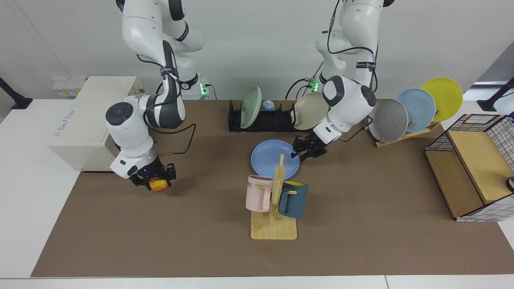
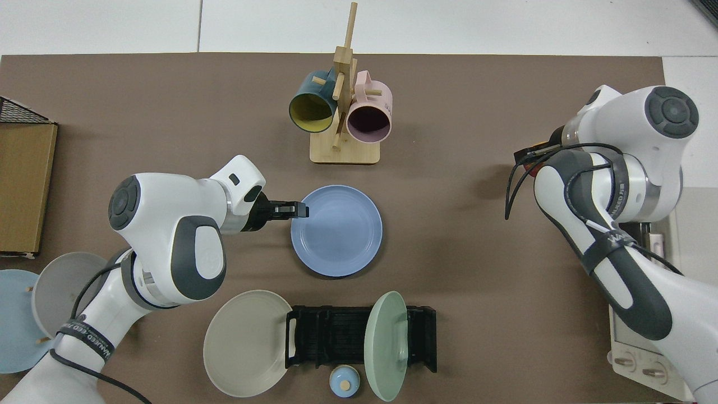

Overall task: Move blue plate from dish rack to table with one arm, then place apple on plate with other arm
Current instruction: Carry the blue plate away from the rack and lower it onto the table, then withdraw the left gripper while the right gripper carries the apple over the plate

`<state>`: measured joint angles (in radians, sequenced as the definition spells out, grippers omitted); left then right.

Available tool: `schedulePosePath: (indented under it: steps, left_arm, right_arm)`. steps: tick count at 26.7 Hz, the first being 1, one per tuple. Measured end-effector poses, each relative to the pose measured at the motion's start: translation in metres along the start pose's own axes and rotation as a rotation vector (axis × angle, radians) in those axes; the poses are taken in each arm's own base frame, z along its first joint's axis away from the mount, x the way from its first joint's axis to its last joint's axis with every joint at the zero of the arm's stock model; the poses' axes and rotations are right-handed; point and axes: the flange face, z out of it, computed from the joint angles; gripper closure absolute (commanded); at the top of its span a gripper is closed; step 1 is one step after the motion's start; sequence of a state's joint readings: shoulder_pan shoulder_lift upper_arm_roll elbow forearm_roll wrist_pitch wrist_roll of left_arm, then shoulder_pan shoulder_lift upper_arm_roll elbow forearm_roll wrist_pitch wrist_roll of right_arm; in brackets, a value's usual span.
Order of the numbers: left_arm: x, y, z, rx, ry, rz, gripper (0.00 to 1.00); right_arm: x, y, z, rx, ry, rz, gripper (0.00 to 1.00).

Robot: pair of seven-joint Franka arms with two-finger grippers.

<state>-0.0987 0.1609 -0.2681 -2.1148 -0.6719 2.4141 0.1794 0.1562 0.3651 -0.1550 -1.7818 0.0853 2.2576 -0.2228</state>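
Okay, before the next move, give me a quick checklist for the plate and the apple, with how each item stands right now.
1. Round cornflower-blue plate out of the black slotted dish rack: ok.
2. Left tool opening at the plate's rim: ok.
3. Plate resting on the brown mat: cannot tell; it lies about level and low.
4. Plate apart from the wooden mug stand: ok, the top view shows a gap.
5. Small red-and-yellow apple gripped in the right tool: ok, well away from the plate.
6. Plate's face bare for the apple: ok.
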Motion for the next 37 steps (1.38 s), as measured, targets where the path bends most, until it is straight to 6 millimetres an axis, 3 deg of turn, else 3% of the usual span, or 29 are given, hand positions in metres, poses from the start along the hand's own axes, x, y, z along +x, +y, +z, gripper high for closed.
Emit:
schedulePosePath:
  steps: [3,6,10,13,17,20,22,28,32,37]
  left_arm:
    - [0.003,0.005,-0.004,0.008,0.010,-0.007,0.32]
    - [0.009,0.013,-0.015,0.040,0.028,-0.008,0.31]
    - [0.015,0.029,-0.040,0.106,0.029,0.015,0.31]
    - [0.017,0.040,-0.070,0.173,0.002,0.044,0.30]
    - [0.017,0.050,-0.124,0.274,-0.062,0.063,0.28]
    - [0.017,0.057,-0.155,0.326,-0.112,0.077,0.18]
    - [0.017,0.064,-0.175,0.365,-0.130,0.089,0.01]
    - [0.020,0.073,-0.210,0.448,-0.129,0.109,0.00]
    - [0.020,0.076,-0.231,0.462,-0.139,0.099,0.00]
    - [0.019,0.069,-0.259,0.473,-0.153,0.066,0.00]
  right_arm:
    - [0.000,-0.002,-0.004,0.002,0.003,-0.003,1.00]
    - [0.001,-0.008,-0.007,0.005,0.005,-0.012,1.00]
    - [0.003,-0.038,-0.012,0.016,-0.003,-0.017,1.00]
    - [0.004,-0.072,-0.018,0.026,-0.015,0.009,1.00]
    - [0.002,-0.120,-0.029,0.038,-0.027,0.044,1.00]
    - [-0.001,-0.152,-0.035,0.044,-0.037,0.084,1.00]
    - [-0.004,-0.184,-0.040,0.049,-0.040,0.122,1.00]
    - [-0.020,-0.271,-0.051,0.071,-0.042,0.221,1.00]
    - [-0.033,-0.318,-0.054,0.083,-0.038,0.278,1.00]
    - [-0.056,-0.375,-0.040,0.101,-0.019,0.317,0.97]
